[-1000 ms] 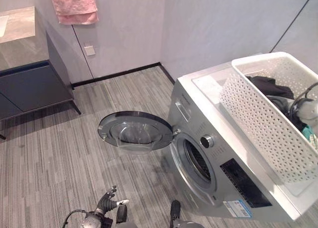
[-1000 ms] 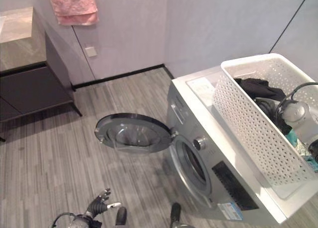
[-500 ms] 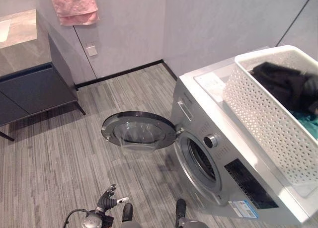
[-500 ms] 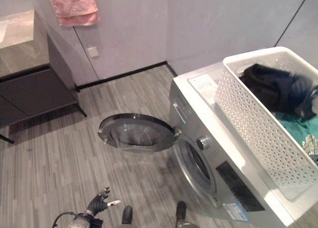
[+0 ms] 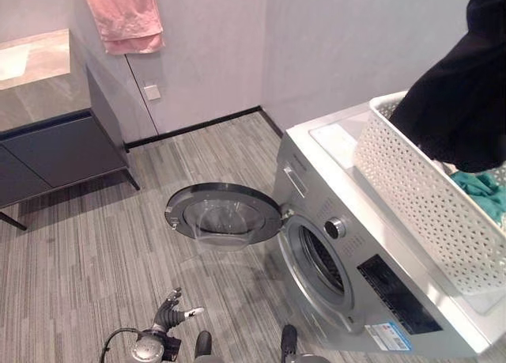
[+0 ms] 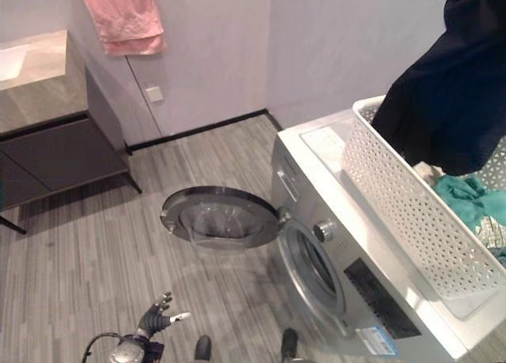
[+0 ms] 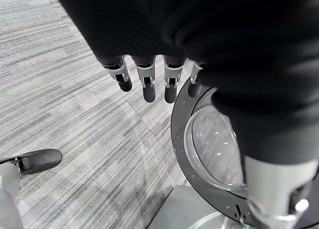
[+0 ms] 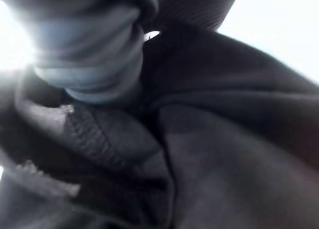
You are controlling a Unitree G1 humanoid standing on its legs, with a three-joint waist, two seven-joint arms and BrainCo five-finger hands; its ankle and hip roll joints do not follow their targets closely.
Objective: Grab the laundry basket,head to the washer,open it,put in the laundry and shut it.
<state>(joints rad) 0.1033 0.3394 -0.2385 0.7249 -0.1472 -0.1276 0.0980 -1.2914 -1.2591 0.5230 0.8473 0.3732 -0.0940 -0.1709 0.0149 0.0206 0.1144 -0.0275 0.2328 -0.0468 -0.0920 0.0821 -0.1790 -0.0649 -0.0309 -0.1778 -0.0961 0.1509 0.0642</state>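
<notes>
Now a dark garment (image 5: 458, 94) is seen hanging down into the white laundry basket (image 5: 411, 189), whereas half a second ago it lay bunched inside the basket; it has been lifted partly out of it at the upper right of the eye views. In the right wrist view the right hand (image 8: 94, 54) is pressed deep into the dark cloth, with folds gathered round a finger, so a grip on the garment is judged to be held. A teal item (image 6: 466, 201) is left uncovered in the basket, which stands on top of the washer (image 5: 332, 213). The washer's door (image 5: 224, 213) is swung fully open and the drum opening (image 5: 320, 260) is unobstructed. The left hand (image 7: 149, 79) is held low over the striped floor (image 5: 79, 260), its fingers straight and relaxed, with nothing in it. From this, the loading step is judged to be under way: the garment must next be carried down to the drum, and the remaining laundry and the closing of the door are not yet done.
</notes>
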